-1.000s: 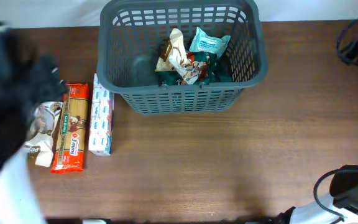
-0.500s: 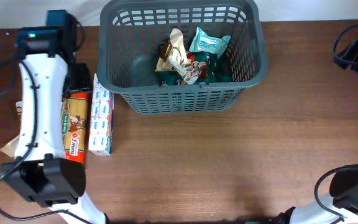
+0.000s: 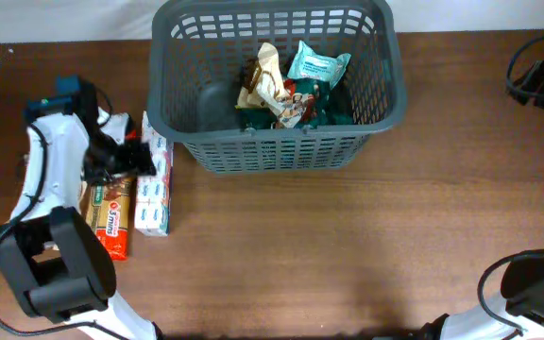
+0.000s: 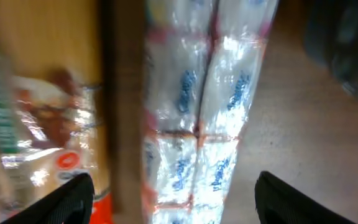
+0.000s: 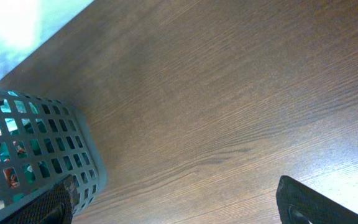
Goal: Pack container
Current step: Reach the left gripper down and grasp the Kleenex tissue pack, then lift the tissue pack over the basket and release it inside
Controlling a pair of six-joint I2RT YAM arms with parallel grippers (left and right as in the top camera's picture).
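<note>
The dark grey slotted container point(image 3: 277, 151) stands at the table's back middle with several food packets point(image 3: 291, 85) inside; its corner shows in the right wrist view point(image 5: 36, 155). My left gripper point(image 3: 132, 159) is open, low over a white and blue wrapped pack point(image 3: 153, 184) left of the container. In the left wrist view the pack point(image 4: 197, 106) lies between my spread fingertips point(image 4: 70, 202), with an orange pasta packet point(image 4: 48, 137) to its left. My right gripper point(image 5: 173, 205) is open and empty over bare table at the far right.
The orange pasta packet point(image 3: 110, 212) lies left of the white pack, partly under my left arm point(image 3: 50, 189). Cables and the right arm's base point(image 3: 541, 80) sit at the right edge. Bare wood point(image 3: 366, 246) spreads in front of the container.
My left arm has swung in from the left edge and come down, so its gripper is now over the white and blue pack. The packets and container have not moved.
</note>
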